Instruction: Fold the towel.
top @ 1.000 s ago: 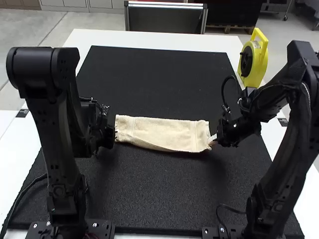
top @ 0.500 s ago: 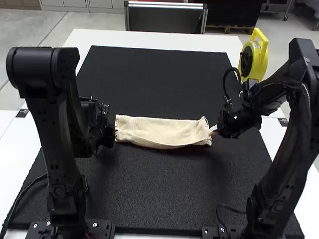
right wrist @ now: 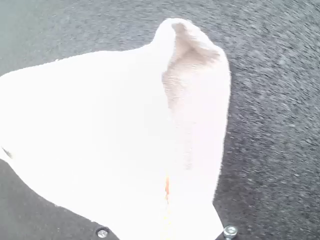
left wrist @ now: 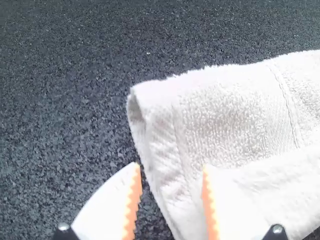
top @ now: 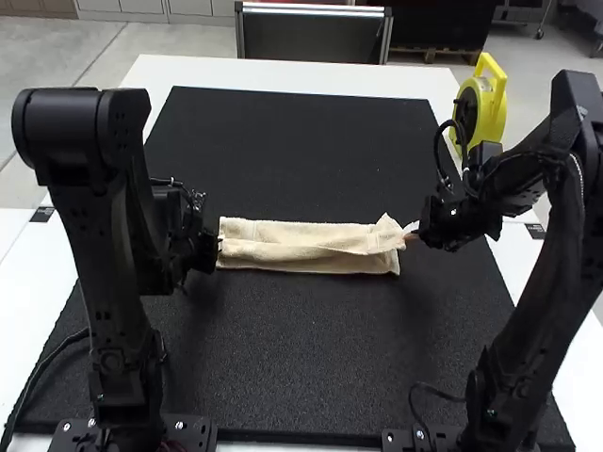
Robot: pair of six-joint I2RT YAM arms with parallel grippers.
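Observation:
My left gripper [top: 218, 247] is at the towel's left end, open, its two ribbed fingers apart in the left wrist view, the gripper [left wrist: 171, 192] straddling the end edge of the towel [left wrist: 225, 115]. At the other end, my right gripper [top: 413, 233] is shut on a corner of the towel [top: 311, 262]. In the right wrist view the fingers of the gripper [right wrist: 167, 200] are close together on the pale cloth [right wrist: 100, 125]. The towel lies as a long folded strip, a loose flap over its top and the held corner raised.
A black mat [top: 301, 358] covers most of the white table [top: 292, 75]. A yellow reel-like object [top: 488, 113] stands beyond the right arm.
My right gripper has moved toward the table's far side and slightly right, drawing the towel's near corner across the strip and raising a flap. The left arm has stayed nearly still.

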